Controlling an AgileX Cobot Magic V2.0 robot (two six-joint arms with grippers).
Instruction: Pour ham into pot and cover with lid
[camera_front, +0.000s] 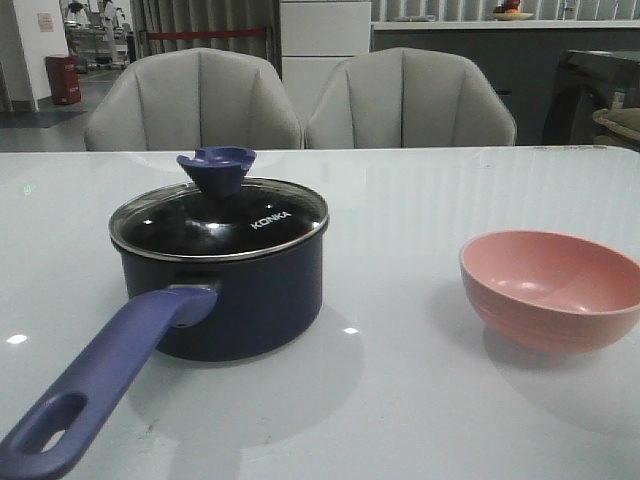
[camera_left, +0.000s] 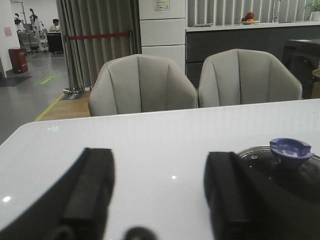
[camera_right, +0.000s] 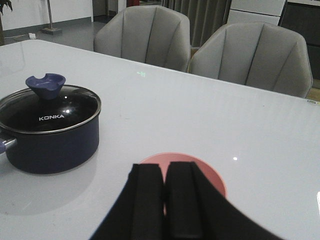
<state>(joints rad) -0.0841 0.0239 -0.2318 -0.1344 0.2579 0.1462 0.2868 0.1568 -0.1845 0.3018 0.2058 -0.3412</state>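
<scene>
Item one: dark navy saucepan with a black interior (camera_front: 235, 290), standing on the white glossy table (camera_front: 420, 400), its long purple-blue handle with a hole at the end (camera_front: 95, 395) pointing toward me and to my left. Item two: round glass lid with a metal rim, flared purple-blue knob and white "KONKA" lettering (camera_front: 220, 220), seated level on the saucepan's rim all the way round. Item three: pink round bowl (camera_front: 552, 288), well apart from the saucepan on my right side; its inside shows bare in the front view. Item four: the small orange ham pieces, not visible anywhere; through the dark glass I cannot tell whether they lie in the pot. Item five: my left pincer (camera_left: 160, 200), fingers spread wide with nothing between them, hanging just beside the lid. Item six: my right pincer (camera_right: 164, 200), fingers pressed together on nothing, hanging above the near rim of the bowl. Two grey padded chairs (camera_front: 300, 100) stand behind the table. Condition: the task looks finished or nearly so. Hazards: my left finger (camera_left: 227, 195) sits close to the lid, so a careless sideways move could knock the knob and slide the lid askew; a low swing of my right arm could clip the light bowl and push it across the slick tabletop.
</scene>
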